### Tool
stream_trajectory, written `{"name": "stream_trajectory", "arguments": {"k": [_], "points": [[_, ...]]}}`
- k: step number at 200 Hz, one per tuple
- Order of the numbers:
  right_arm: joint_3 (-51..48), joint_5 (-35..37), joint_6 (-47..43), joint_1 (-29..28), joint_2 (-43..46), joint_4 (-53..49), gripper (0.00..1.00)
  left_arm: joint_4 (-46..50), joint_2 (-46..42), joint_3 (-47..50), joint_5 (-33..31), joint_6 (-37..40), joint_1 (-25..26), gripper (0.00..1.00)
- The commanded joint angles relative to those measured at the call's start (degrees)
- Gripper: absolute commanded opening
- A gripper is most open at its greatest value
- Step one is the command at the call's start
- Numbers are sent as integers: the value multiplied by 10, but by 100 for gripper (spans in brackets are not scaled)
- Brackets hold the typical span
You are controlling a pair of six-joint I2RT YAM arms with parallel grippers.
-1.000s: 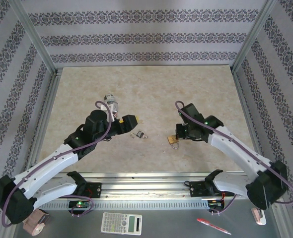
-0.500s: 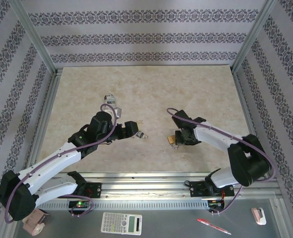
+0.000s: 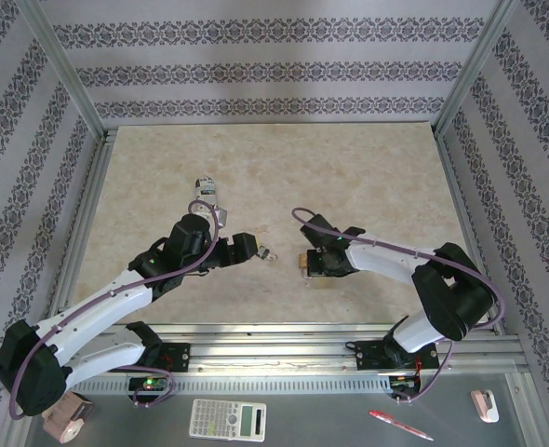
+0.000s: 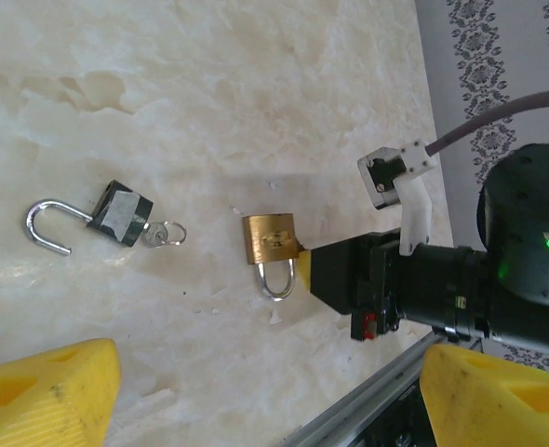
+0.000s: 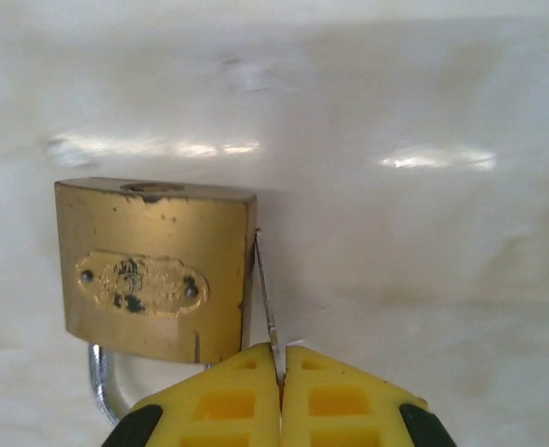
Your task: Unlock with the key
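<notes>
Key [image 5: 265,298] pinched in right claw [image 5: 280,366], just beside brass padlock [image 5: 153,270]

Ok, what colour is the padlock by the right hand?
The padlock is dull gold; right wrist view shows it best.

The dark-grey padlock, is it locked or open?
Open. In the left wrist view the dark-grey padlock lies with its shackle swung out, one end free of the body.

No legible text or numbers.
</notes>
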State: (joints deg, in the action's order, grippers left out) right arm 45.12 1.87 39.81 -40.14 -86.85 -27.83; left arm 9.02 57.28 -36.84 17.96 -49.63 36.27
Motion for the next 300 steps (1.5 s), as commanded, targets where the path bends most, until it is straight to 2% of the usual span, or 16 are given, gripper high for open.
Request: {"name": "stream_trajectory", "arguments": {"k": [1,25,46,65,85,116,144,181,213,248,300], "points": [[30,-17,61,-43,-7,29,0,-11,-9,10,2,-12,1,84],[37,4,66,-51,16,14,0,-21,-3,16,4,-19,5,84],[33,-33,59,-39,51,9,0,-22,17,14,5,-21,18,84],[28,-30,54,-40,91,-22,0,-24,35,10,-5,-14,36,84],[1,-19,43,-12,153,-49,0,-6,78,-16,-14,2,64,84],[-24,-45,-10,67,222,-100,0,101,203,-137,-42,56,124,84],[-11,-38,-49,111,270,-161,0,200,319,-253,-86,94,179,84],[-12,-57,-70,145,310,-181,0,327,456,-388,-160,148,231,83],[-22,-69,-71,149,335,-180,0,388,529,-453,-221,170,242,79],[-27,-78,-79,158,353,-182,0,423,599,-510,-247,190,248,77],[-49,-103,-82,161,357,-145,0,432,609,-488,-330,203,231,75]]}}
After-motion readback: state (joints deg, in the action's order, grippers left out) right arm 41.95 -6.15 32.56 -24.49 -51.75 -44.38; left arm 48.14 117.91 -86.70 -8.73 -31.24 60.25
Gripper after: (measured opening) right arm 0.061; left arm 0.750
